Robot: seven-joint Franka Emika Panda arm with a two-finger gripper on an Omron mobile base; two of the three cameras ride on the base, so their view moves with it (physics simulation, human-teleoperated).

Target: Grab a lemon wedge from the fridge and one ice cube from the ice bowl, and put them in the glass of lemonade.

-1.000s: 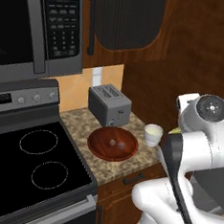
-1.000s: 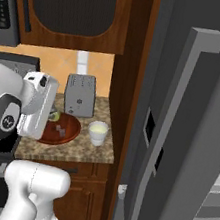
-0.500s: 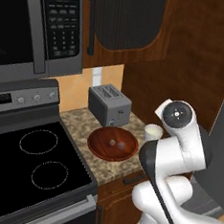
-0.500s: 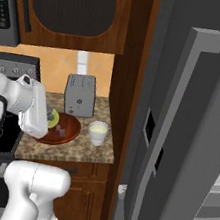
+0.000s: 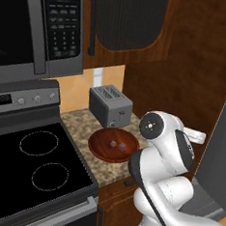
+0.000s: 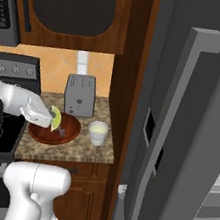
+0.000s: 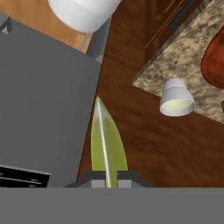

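My gripper [image 6: 52, 119] is shut on the lemon wedge [image 6: 56, 118], a thin yellow-green piece, and holds it out in front of the counter, away from the reddish-brown ice bowl [image 6: 67, 136]. In the hand view the lemon wedge [image 7: 106, 146] stands up between my fingertips [image 7: 127, 176]. The glass of lemonade [image 6: 98, 132] stands on the counter to the right of the bowl, apart from the gripper, and the glass [image 7: 176, 99] also shows ahead of the hand. Two ice cubes [image 5: 113, 144] lie in the ice bowl [image 5: 98, 147]. The grey fridge [image 6: 187, 145] rises on the right.
A grey toaster [image 6: 80, 95] stands behind the bowl against the wall. A black stove [image 5: 32, 171] lies left of the granite counter [image 6: 69, 151], with a microwave [image 5: 40, 26] above it. A wooden cabinet [image 6: 73, 9] hangs over the counter.
The arm's upper joints have folded down and to the left. The gripper is out in front of the counter with the lemon wedge still in it.
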